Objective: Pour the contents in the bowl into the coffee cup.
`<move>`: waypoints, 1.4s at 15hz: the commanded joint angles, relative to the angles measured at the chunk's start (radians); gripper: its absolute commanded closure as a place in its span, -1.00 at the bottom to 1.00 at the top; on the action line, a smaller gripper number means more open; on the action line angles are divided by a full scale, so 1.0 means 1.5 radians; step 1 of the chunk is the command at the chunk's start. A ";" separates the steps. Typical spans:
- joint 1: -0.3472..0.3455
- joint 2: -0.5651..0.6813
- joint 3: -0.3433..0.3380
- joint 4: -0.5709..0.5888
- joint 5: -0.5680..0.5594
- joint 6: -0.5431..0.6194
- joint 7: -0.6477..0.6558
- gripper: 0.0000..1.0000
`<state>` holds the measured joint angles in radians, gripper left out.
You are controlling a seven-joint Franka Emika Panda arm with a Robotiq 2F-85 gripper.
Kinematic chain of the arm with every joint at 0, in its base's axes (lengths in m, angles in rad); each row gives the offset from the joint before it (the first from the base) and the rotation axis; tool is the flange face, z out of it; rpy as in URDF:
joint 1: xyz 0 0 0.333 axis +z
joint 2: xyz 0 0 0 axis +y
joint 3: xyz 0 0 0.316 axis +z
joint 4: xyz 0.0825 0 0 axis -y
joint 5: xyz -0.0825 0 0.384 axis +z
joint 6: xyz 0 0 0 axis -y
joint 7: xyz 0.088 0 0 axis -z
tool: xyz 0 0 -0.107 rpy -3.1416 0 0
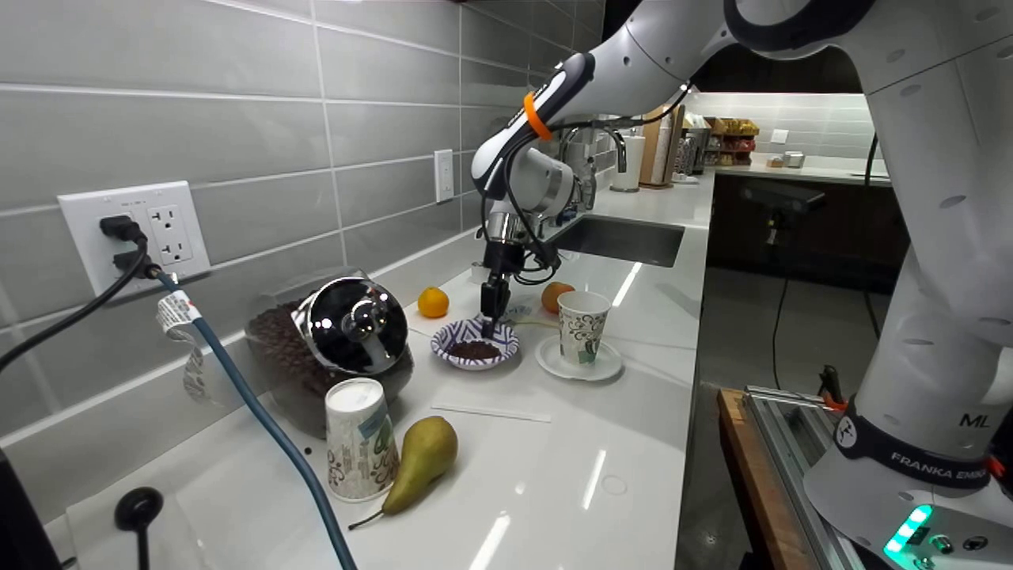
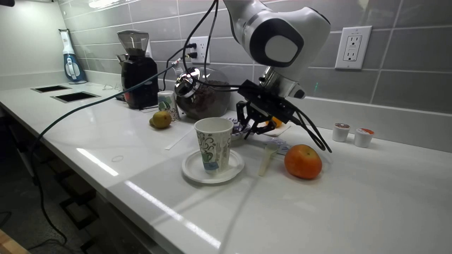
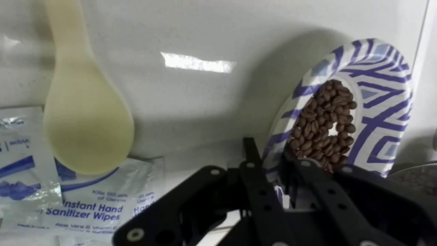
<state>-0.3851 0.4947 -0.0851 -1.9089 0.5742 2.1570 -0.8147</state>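
The bowl, white with a blue-purple pattern, sits on the counter in both exterior views (image 1: 443,346) (image 2: 237,134) and the wrist view (image 3: 385,90). Its contents (image 3: 324,133) are brown coffee beans, also visible in an exterior view (image 1: 472,351). My gripper (image 3: 271,155) is at the bowl's near rim, one finger outside and one inside. The fingers stand a little apart with the rim between them. The gripper also shows in both exterior views (image 1: 488,323) (image 2: 250,133). The coffee cup, an upright white paper cup with a scroll pattern (image 1: 583,326) (image 2: 213,144), stands beside the bowl.
The cup stands on a white saucer (image 1: 613,366). A spoon (image 3: 87,126), wipe packets (image 3: 88,208), an orange-red fruit (image 2: 303,161), an orange (image 1: 433,302) and a bean jar (image 1: 285,364) surround the bowl. An upturned paper cup (image 1: 358,451) and a pear (image 1: 423,459) lie nearby.
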 commanded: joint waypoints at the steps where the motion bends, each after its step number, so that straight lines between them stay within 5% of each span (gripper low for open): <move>1: -0.015 0.008 0.010 0.014 0.013 -0.021 0.008 0.70; 12: -0.024 0.004 0.010 0.022 0.032 -0.048 0.008 0.92; 21: -0.035 -0.057 0.000 -0.001 0.060 -0.084 -0.016 0.92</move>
<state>-0.4226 0.4713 -0.0829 -1.8789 0.6337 2.0603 -0.8154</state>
